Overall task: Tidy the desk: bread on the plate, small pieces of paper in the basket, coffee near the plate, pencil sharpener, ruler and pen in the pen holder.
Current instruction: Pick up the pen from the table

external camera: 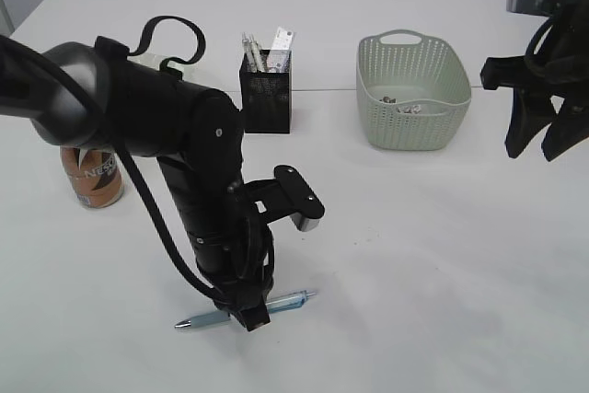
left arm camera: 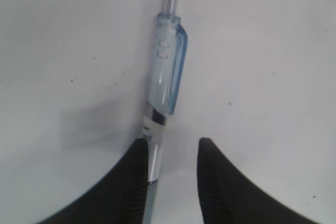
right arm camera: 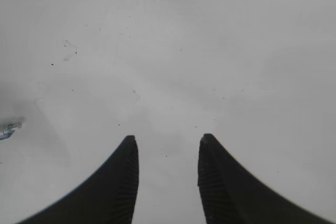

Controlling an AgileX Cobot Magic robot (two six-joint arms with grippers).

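The left gripper (left arm camera: pixel 170 182) stands low over the desk (external camera: pixel 442 255), its parted fingers straddling the pale blue pen (left arm camera: pixel 167 66) lying flat there, not yet pinched. The right gripper (right arm camera: pixel 168 182) hangs apart and empty beside the basket (external camera: pixel 412 89).

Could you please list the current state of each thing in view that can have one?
Light blue translucent pen: lying flat on the desk, between the left gripper's fingers, not lifted.
Left gripper: open, straddling the pen.
Right gripper: open, empty.
Black square mesh pen holder: upright, items inside.
Pale sage-green perforated basket: upright, paper scraps inside.
Brown coffee bottle: upright.
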